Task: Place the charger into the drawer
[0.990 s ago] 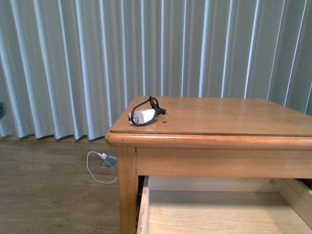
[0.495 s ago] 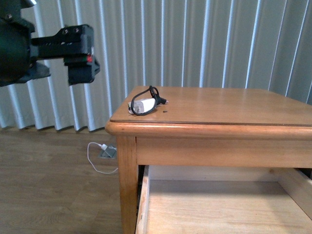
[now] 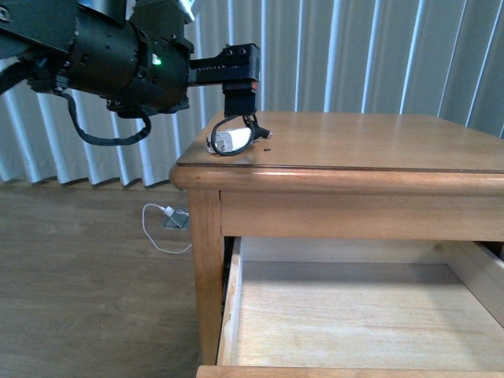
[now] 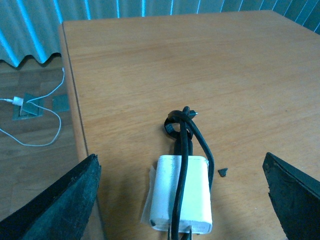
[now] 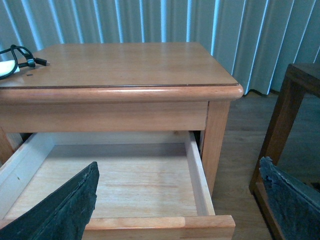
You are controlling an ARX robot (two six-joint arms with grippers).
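Tabletop [image 3: 378, 142] holds charger [image 4: 181, 195], left gripper [image 3: 239, 104] (jaws wide) above.

Surroundings: furniture, floor and backdrop.
A honey-coloured wooden table [image 3: 378, 146] with a rounded front edge stands on a brown wood-plank floor [image 3: 79, 299] before a pale pleated curtain [image 3: 354, 55]. A small dark fleck [image 4: 223, 172] lies on the tabletop. On the floor beside the table leg, a white plug [image 4: 16, 101] with a looping white cable sits at a grey floor plate [image 3: 176, 220]. Dark wooden furniture [image 5: 295, 100] stands on the table's other side.
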